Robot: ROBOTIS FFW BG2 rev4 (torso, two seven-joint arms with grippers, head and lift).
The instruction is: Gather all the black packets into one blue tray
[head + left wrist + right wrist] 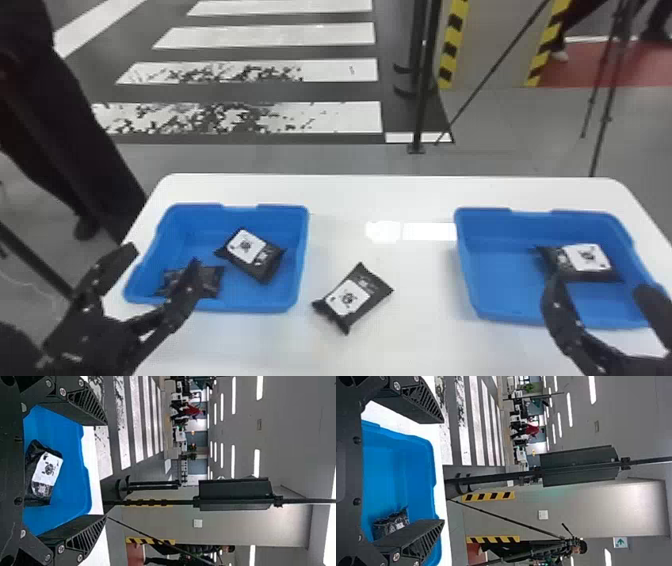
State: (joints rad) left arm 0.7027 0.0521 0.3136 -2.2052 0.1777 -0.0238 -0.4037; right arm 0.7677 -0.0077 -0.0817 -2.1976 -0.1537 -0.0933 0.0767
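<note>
My left gripper [159, 269] stands open at the near left of the left blue tray [235, 299], one finger over a dark packet [212, 281] lying in it. A second black packet [255, 256] with a white label rests in the same tray. Between the trays a third packet [354, 298] lies on the table. The right blue tray [505, 305] holds one packet [582, 262]; my right gripper [600, 290] is open over its near side. In the left wrist view, the left gripper [106, 471] faces past a packet [44, 473]; in the right wrist view, the right gripper [443, 471] has a packet [391, 524] near one finger.
The white table [385, 195] has rounded far corners, with both trays standing on it. Beyond its far edge are a thin black stand [420, 110] and tripod legs on the floor. A person's dark-clothed legs are beside the table's left edge.
</note>
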